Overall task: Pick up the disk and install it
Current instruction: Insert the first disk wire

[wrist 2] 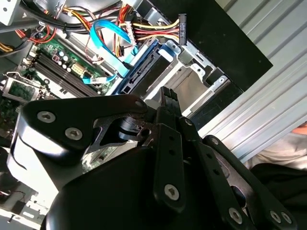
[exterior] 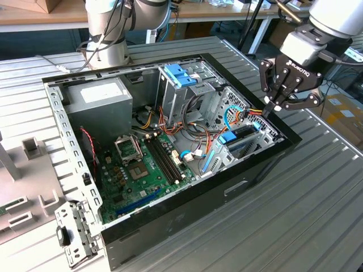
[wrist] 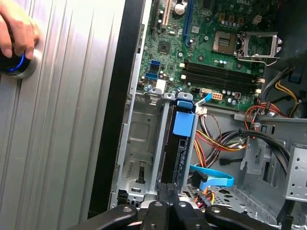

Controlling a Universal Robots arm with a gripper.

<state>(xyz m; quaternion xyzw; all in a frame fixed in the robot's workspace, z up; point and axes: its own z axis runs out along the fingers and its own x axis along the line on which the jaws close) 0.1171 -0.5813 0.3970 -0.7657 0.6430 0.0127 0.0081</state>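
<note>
- Claw [exterior: 276, 106]: fingers pressed together, holding nothing; tips right at the disk's rear end.
- Disk [wrist: 175, 153]: stands on edge in the computer case [exterior: 255, 170] drive bay.

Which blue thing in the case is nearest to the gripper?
The blue-railed disk, directly before the gripper; the cable lies beside, the latch far off.

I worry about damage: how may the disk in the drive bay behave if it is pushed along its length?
Likely stiff: the disk is a flat, dark, metal-looking slab. It would probably slide rather than tip, since the metal bay frame runs along it. Its blue tab looks plastic, so it is perhaps the weakest part.
</note>
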